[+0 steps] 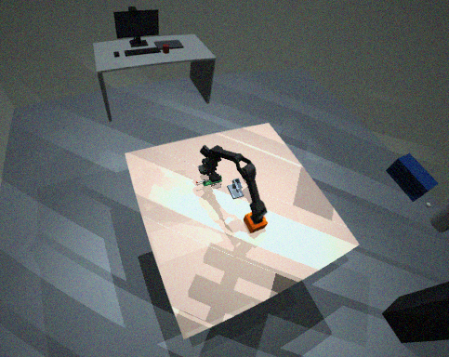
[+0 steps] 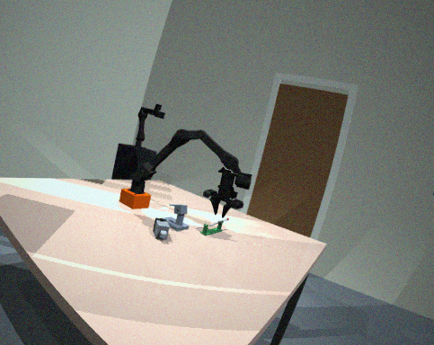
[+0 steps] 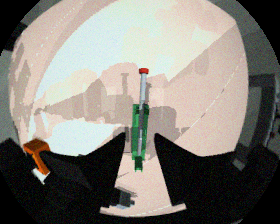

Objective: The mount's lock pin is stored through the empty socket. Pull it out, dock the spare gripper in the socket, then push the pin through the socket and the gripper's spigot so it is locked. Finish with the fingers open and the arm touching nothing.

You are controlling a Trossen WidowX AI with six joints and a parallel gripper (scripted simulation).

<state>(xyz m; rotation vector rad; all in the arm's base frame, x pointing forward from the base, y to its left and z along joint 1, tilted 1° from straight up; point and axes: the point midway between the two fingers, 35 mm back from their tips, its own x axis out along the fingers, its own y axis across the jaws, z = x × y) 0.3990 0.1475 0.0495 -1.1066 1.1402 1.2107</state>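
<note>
The lock pin, pale with a red head, lies in a small green cradle. Its head end sticks out past one end of the cradle. My gripper points down above the cradle, its fingers parted and nothing between them. The mount is grey-blue, a flat base with a post and a socket head on top. The spare gripper is a grey block with a dark end, lying beside the mount; it cannot be made out in the top view.
The arm's orange base stands on the pale table. The mount and spare gripper lie between that base and the cradle's side of the table. My arm arches high over this area. Bands of light and shadow cross the table.
</note>
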